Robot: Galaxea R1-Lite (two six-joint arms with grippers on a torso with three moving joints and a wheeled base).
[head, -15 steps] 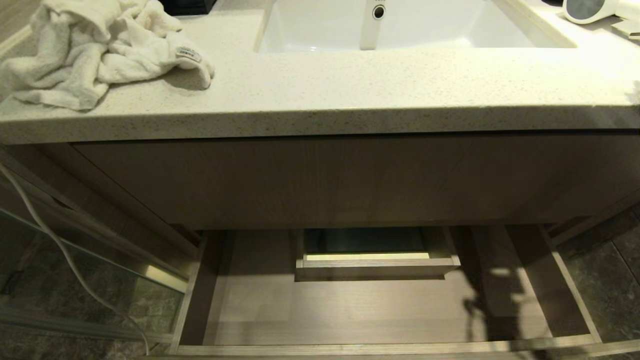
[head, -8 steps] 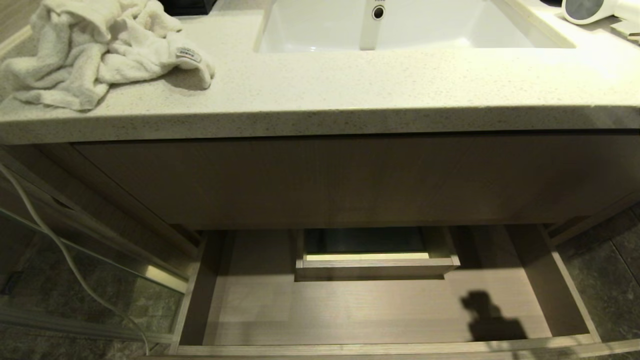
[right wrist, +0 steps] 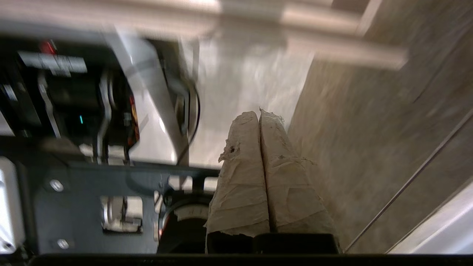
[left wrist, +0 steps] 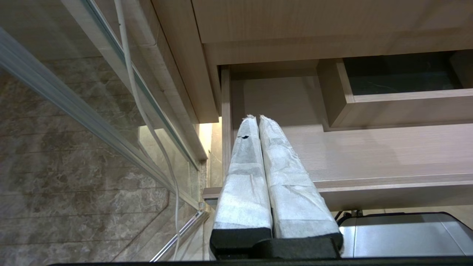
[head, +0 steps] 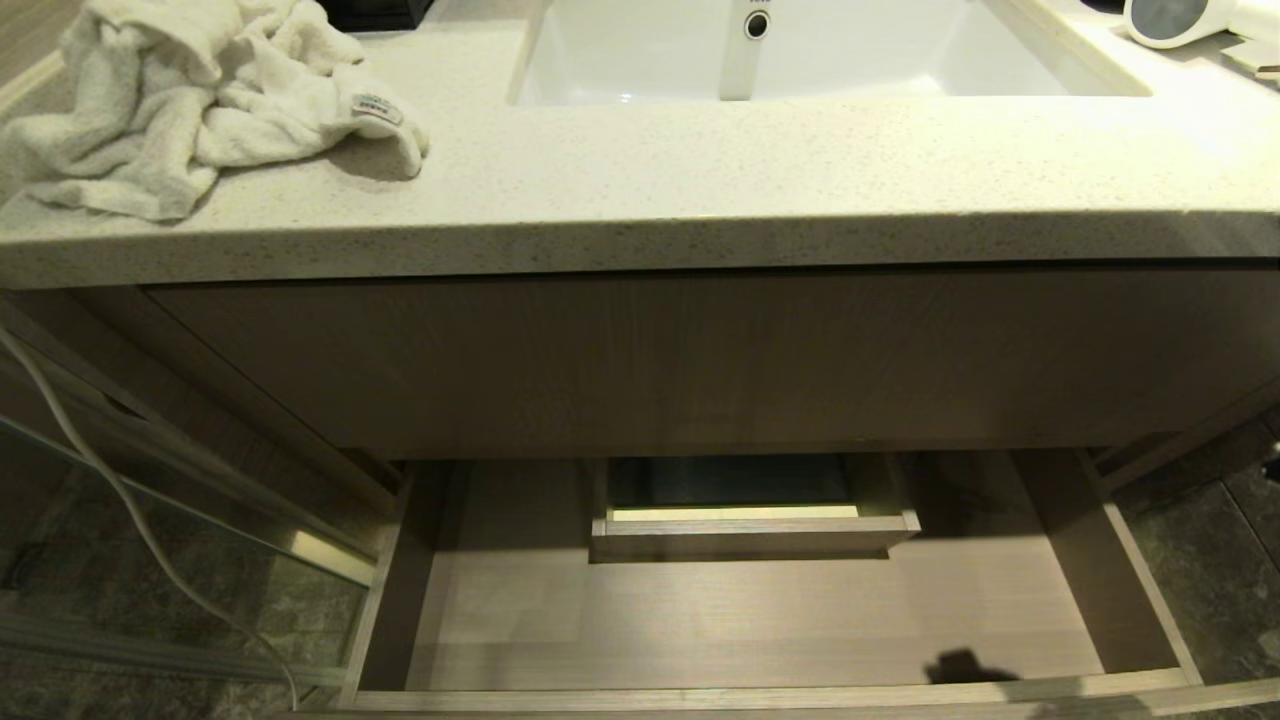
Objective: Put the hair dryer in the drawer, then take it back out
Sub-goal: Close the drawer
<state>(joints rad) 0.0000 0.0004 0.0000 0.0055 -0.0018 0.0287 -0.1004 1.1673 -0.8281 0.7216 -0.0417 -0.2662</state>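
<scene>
Currently the small white hair dryer [head: 1180, 20] lies on the speckled counter [head: 640, 190]; the beige wood-grain drawer [head: 760, 620] stands open. Both claws, left [left wrist: 255, 117] and right [right wrist: 255, 112], are pressed together, empty. Next: bring the right claw to the drawer's front, likely to push it shut.

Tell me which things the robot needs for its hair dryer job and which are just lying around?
Needed:
hair dryer, on the counter's far right corner
drawer, pulled open, nothing in it
right gripper, shut, empty

Just lying around:
towel, crumpled on the counter
sink
white cable
left gripper, parked, shut
</scene>
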